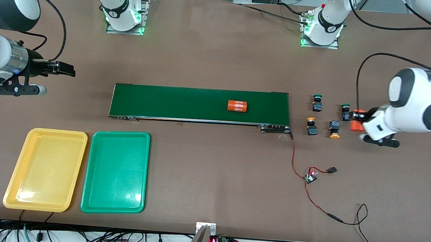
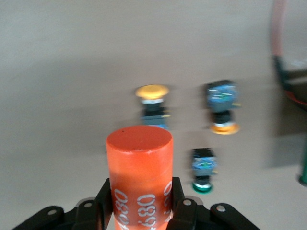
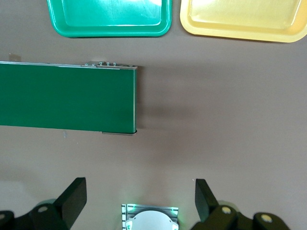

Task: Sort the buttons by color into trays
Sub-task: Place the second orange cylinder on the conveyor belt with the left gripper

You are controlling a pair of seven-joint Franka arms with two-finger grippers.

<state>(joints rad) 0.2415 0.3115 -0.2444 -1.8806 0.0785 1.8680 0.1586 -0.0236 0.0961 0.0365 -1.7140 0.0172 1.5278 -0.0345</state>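
The brown bench carries a long dark-green conveyor belt across its middle, with one orange cylinder printed "4680" lying on its side on the belt, toward the left arm's end. Nearer the front camera than the belt, toward the right arm's end, the yellow tray and the green tray lie side by side and just apart, the yellow one outermost; both are shallow with rounded corners. A small circuit board with red and black wires sits on the bench nearer the camera than the belt's end.

The four buttons stand just off the belt's end at the left arm's side, in a loose cluster, none touching. Each has a black blocky body and a round cap. One green button is nearer the belt, and a second green button lies just beside the left claw. A yellow button and another yellow button, tipped with its cap toward the camera, lie nearer the camera.

The left claw is pinching a second orange cylinder, not a button, just beside the cluster.

The right claw, fingers spread wide and holding nothing, waits over bare bench at the right arm's end, well apart from the buttons.
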